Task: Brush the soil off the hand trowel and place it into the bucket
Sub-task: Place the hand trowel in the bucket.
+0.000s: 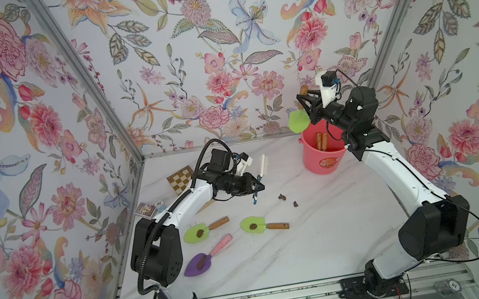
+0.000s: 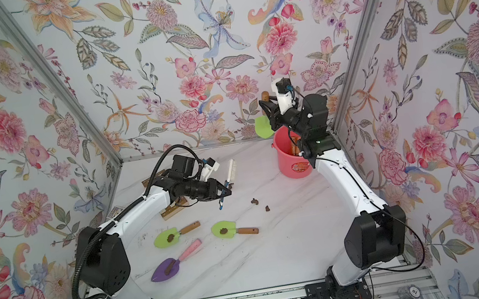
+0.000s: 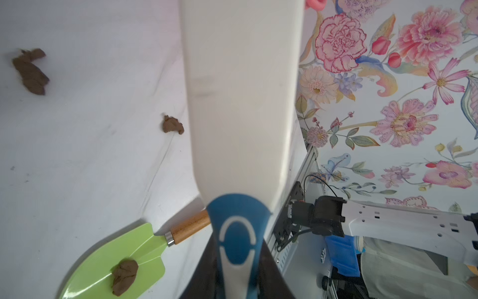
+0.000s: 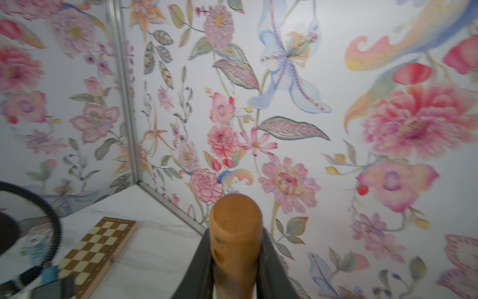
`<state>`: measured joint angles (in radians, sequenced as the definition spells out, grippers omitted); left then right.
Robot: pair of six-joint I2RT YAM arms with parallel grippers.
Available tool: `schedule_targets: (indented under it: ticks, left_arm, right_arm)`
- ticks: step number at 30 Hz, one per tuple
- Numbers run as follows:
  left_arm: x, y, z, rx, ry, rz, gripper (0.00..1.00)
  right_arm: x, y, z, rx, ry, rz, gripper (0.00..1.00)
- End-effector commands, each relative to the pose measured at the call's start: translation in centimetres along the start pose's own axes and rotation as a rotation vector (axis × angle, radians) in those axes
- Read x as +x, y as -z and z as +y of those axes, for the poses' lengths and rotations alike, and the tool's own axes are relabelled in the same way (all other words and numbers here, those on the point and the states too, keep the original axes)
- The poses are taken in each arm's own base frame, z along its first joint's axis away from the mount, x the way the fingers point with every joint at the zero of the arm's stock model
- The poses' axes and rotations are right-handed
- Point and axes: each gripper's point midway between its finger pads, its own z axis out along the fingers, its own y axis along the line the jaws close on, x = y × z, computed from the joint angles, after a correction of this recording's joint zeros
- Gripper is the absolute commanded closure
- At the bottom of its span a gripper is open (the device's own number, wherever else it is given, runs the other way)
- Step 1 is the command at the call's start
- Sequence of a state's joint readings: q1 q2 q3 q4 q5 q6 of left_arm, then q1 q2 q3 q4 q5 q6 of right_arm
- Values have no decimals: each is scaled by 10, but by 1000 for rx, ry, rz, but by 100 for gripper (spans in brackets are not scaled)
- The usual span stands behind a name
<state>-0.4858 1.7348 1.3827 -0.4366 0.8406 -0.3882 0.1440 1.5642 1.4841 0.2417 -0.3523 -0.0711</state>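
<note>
Front of desk (image 1: 312,249): purple trowel (image 1: 199,264) with a pink handle, lying flat, one lump of soil on its blade.

Behind it: first green trowel (image 1: 198,233) and second green trowel (image 1: 255,225), both flat, wooden-handled, each blade soiled.

Beyond these: loose soil lumps (image 1: 282,197) on the bare desk.

Left claw (image 1: 257,184): clamped on the blue-and-white brush (image 1: 262,163), which is held off the desk.

Far corner: right claw (image 1: 306,104) clamped on the wooden handle of the held trowel (image 1: 298,121). Its blade hangs just above the rim of the bucket (image 1: 314,159). No soil shows on the visible face.

Handling, as judged: light and stiff. The plastic blade is thin, and the round handle is the sound hold, though it may swivel.

Surface: smooth, white, marble-patterned.

Room: floral walls (image 1: 215,46) and metal corner posts.
</note>
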Motion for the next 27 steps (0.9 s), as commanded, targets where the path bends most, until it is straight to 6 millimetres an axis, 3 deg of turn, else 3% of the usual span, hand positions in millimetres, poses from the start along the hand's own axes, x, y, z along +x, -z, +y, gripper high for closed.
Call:
schedule_targets:
  ticks: [1, 4, 9, 17, 27]
  left_arm:
    - [-38, 11, -18, -26, -53, -146, 100]
    - [-40, 7, -15, -54, -49, -156, 100]
    - [-44, -1, -14, -65, -34, -177, 100]
    - [-61, -9, -13, -61, -25, -204, 100]
    - [-69, -14, -16, -68, -44, -193, 100]
  right_arm:
    - [35, 11, -93, 338, -4, 43, 94]
    - [57, 10, -125, 367, -54, 68, 95]
    - [106, 6, -147, 364, -96, 164, 95]
    - [175, 3, -140, 324, -153, 299, 88]
    - [226, 4, -128, 300, -225, 382, 68]
